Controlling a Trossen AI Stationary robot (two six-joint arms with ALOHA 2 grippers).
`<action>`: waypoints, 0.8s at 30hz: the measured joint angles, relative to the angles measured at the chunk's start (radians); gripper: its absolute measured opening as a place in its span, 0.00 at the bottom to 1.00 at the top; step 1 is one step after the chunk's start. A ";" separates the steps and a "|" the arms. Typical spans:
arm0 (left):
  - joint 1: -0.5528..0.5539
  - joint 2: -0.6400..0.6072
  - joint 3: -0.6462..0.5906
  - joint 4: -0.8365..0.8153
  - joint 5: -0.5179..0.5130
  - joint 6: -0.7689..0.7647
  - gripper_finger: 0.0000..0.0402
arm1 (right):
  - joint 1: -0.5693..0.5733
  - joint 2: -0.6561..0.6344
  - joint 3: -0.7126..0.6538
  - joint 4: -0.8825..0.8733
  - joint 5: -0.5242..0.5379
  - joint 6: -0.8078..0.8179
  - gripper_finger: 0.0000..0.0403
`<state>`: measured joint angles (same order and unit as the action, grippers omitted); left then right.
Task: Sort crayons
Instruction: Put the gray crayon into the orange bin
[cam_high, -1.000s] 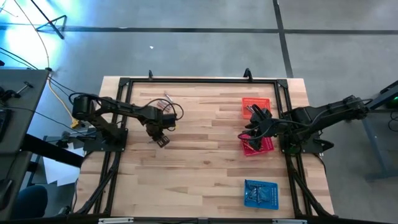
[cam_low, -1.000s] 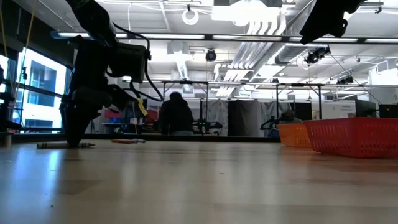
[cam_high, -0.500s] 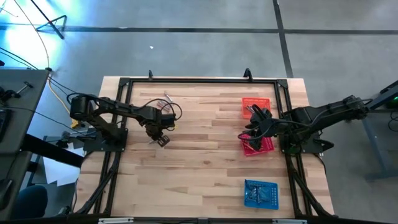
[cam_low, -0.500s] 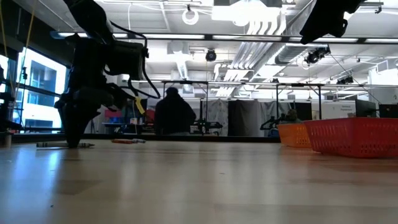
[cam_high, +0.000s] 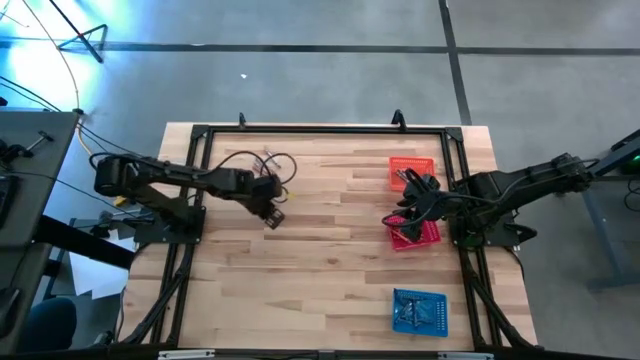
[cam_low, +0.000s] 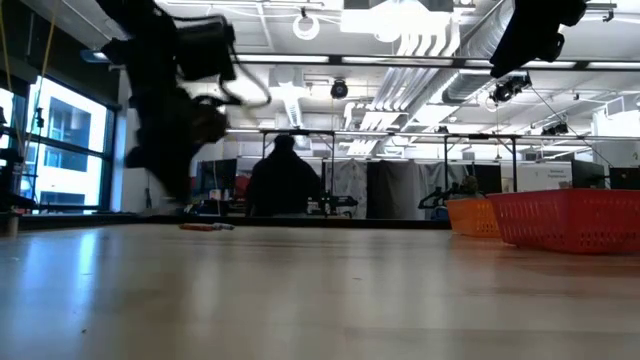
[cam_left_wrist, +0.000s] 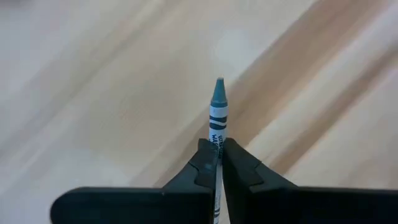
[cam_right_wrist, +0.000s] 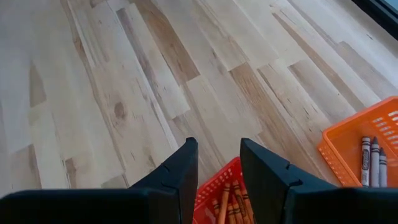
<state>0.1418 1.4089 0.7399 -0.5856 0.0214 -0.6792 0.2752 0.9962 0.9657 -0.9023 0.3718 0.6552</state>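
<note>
Left end effector (cam_left_wrist: 219, 163), spread earlier, now pinches a grey-blue crayon (cam_left_wrist: 218, 112), lifted off the table (cam_high: 330, 260).

Bench (cam_high: 330, 250): pale wood planks, smooth, with a soft sheen in the low view. Frame (cam_high: 300, 130): black metal bars. Red basket (cam_low: 570, 220): perforated plastic. Orange basket (cam_right_wrist: 354, 146): same perforated plastic. Blue-grey crayon (cam_left_wrist: 218, 112): waxy tip, printed paper wrapper. Left tool (cam_left_wrist: 218, 171) and right tool (cam_right_wrist: 217, 168): fingers of matt black plastic.
</note>
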 joint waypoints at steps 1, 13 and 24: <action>-0.007 -0.002 0.001 0.069 -0.003 0.000 0.00 | 0.000 0.000 0.000 0.000 0.000 0.000 0.28; -0.112 0.035 0.005 0.971 -0.141 0.212 0.00 | 0.000 0.000 0.000 -0.008 0.156 -0.007 0.28; -0.119 0.159 0.006 1.257 -0.215 0.342 0.00 | 0.000 0.023 0.000 -0.029 0.338 -0.041 0.28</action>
<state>0.0231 1.5679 0.7460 0.6718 -0.1940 -0.3370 0.2752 1.0190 0.9653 -0.9308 0.7095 0.6138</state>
